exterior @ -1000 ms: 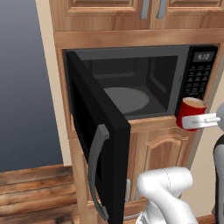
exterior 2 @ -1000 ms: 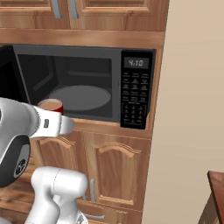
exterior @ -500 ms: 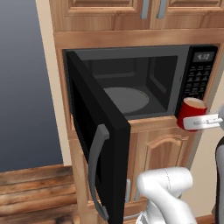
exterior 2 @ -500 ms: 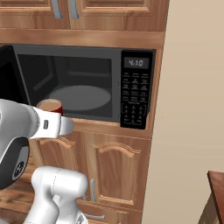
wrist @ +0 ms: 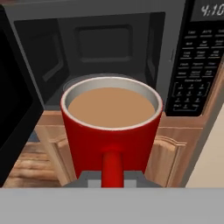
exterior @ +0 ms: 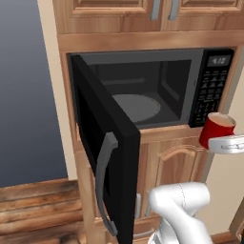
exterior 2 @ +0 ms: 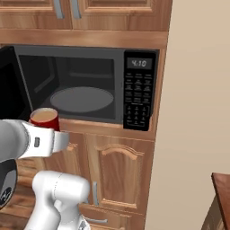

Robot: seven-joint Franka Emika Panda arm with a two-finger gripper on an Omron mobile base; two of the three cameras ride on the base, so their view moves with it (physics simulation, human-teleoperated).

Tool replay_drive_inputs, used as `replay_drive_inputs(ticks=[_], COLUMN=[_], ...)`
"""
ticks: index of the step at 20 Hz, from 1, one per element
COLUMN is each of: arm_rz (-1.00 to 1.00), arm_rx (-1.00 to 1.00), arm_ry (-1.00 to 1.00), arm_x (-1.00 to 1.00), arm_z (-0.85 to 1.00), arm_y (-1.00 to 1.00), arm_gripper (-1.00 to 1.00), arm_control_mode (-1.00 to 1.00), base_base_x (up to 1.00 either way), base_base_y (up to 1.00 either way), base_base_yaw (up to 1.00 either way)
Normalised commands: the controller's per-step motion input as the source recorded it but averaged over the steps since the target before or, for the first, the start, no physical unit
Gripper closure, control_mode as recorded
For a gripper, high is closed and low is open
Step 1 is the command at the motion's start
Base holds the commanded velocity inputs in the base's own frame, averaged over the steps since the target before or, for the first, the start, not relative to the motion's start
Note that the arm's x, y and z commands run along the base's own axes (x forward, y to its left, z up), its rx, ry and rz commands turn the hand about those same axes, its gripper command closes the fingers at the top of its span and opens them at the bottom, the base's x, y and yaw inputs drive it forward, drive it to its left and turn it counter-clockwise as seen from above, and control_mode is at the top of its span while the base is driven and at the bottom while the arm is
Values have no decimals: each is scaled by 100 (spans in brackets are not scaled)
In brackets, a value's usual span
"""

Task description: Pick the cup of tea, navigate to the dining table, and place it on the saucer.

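The cup of tea (wrist: 111,131) sits in the middle of the hand view, a glossy red mug with a pale rim and light tan liquid nearly to the top. Its small handle faces the camera at the lower centre, and the gripper (wrist: 111,178) is clamped on the cup at that handle, the two dark finger tips just showing on either side of it at the bottom of the frame.

In the left base view the cup (exterior: 217,129) is at the right edge, a little below mid-height, held upright in the air by the gripper (exterior: 224,143), whose white hand reaches in from the right. It hangs in front of the wooden cabinet front, just below the lower right corner of the microwave (exterior: 157,88). In the right base view the cup (exterior 2: 44,119) is at the left, mid-height, partly hidden behind the white hand.

The microwave fills the upper middle of both base views, set into wooden cabinets (exterior 2: 112,166). Its black door (exterior: 102,147) stands swung wide open toward the lower left of the left base view, grey handle outward. Inside, the round turntable (exterior 2: 81,99) lies bare. The keypad panel (exterior 2: 139,92) with a lit clock is on the microwave's right side.

A reddish-brown wooden corner (exterior 2: 222,188) shows at the lower right edge of the right base view.
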Motion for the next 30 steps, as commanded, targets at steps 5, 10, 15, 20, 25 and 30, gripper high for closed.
replay_drive_inputs(ticks=[5, 10, 15, 20, 25, 30], arm_rz=[0, 0, 0, 0, 0, 0], arm_rx=[0, 0, 0, 0, 0, 0], arm_ry=[0, 0, 0, 0, 0, 0], arm_x=[0, 0, 0, 0, 0, 0], arm_z=[0, 0, 0, 0, 0, 0], arm_y=[0, 0, 0, 0, 0, 0], arm_gripper=[100, 100, 100, 100, 100, 100], arm_control_mode=[100, 100, 100, 100, 100, 100], base_base_x=[-52, -51, -51, -51, -47, -45], base_base_y=[0, 0, 0, 0, 0, 0], base_base_yaw=[-24, -38, -53, -65, -74, -76])
